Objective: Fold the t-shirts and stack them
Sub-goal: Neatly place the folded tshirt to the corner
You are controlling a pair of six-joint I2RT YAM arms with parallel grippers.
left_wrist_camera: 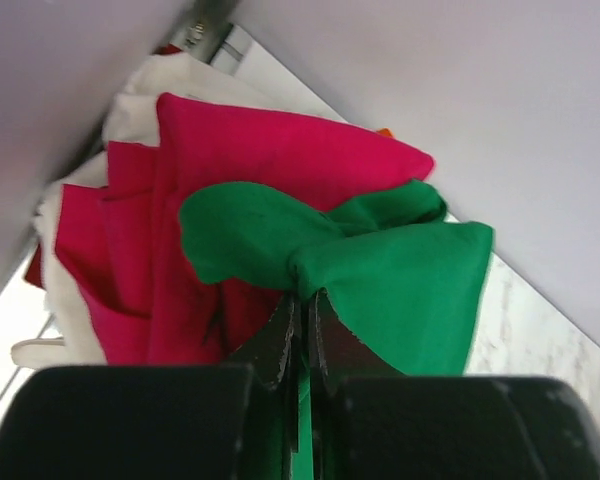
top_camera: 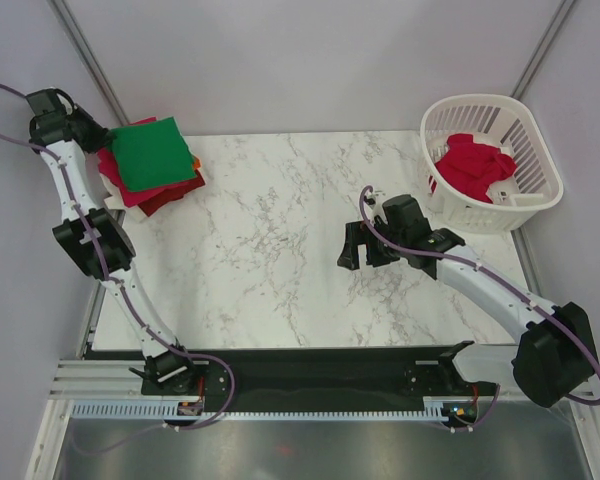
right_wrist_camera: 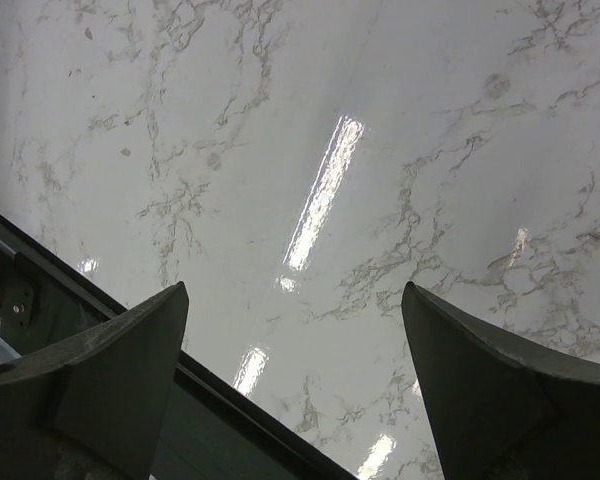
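A stack of folded t-shirts lies at the table's far left corner. The bright green t-shirt (top_camera: 152,152) is on top, over a magenta-pink one (top_camera: 118,182), a dark red one (top_camera: 177,196) and a sliver of orange (top_camera: 196,161). My left gripper (top_camera: 102,140) is at the stack's left edge, shut on a bunched fold of the green t-shirt (left_wrist_camera: 400,280), with the pink cloth (left_wrist_camera: 260,150) behind it. A red t-shirt (top_camera: 472,165) lies crumpled in the basket. My right gripper (top_camera: 365,245) hovers open over bare marble, nothing between its fingers (right_wrist_camera: 130,350).
The white slatted laundry basket (top_camera: 480,102) stands at the far right corner. The marble table (top_camera: 270,250) stretches between the stack and the basket. Grey walls close in behind and beside the stack. A dark rail (right_wrist_camera: 230,400) runs along the near edge.
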